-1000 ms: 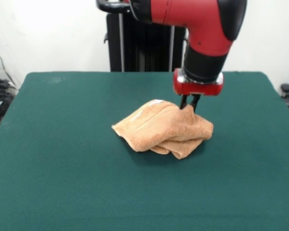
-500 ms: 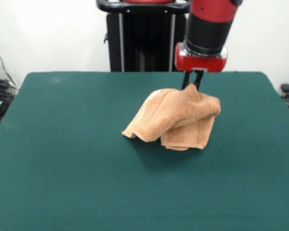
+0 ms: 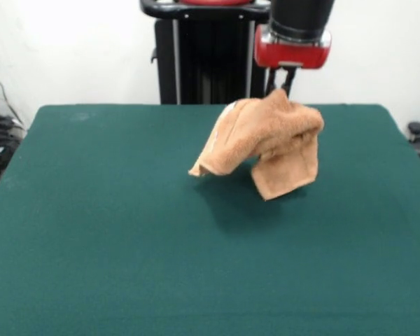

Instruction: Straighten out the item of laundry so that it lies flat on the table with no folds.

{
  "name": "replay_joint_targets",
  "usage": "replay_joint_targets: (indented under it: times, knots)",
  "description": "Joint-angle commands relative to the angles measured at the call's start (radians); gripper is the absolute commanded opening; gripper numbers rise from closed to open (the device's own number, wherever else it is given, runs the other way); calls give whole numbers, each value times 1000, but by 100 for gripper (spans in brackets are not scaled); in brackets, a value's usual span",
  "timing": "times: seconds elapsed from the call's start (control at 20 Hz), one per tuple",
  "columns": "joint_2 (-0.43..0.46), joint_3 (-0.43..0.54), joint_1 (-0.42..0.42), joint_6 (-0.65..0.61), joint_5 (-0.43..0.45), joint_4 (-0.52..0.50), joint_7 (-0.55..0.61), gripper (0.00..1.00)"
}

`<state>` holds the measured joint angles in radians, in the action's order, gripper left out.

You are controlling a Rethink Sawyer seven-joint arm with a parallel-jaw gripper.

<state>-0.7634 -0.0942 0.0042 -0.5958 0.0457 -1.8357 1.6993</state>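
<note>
- The towel (image 3: 269,143) is hanging bunched and folded in the air above the far middle of the table (image 3: 91,231), apparently clear of the felt, with its shadow lying beneath it.
- It is dangling directly below the gripper (image 3: 285,89), one flap drooping toward the picture's left, another hanging straight down.
- The gripper is pinching the towel's top fold, fingers clamped on the cloth.
- Judging from this, spreading will need the hanging cloth dragged flat across the table.

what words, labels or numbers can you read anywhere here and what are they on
None can be read.
The towel held up by the gripper shows no readable tag.
The green table and the red and black arm carry no visible lettering.
</note>
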Motion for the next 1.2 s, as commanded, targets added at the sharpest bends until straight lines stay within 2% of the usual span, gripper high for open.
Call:
replay_joint_targets:
  times: [0.05, 0.25, 0.65, 0.95, 1.2]
  knots:
    - [-140, 73, -13, -66, -21, -185, 60, 0]
    - [-228, 12, 7, -126, 8, -202, 60, 0]
    - [-332, -96, 61, -202, 90, -195, 75, 0]
    - [-382, -101, 40, -235, 102, -209, 49, 0]
    - [-361, -75, 10, -175, 101, -240, 45, 0]
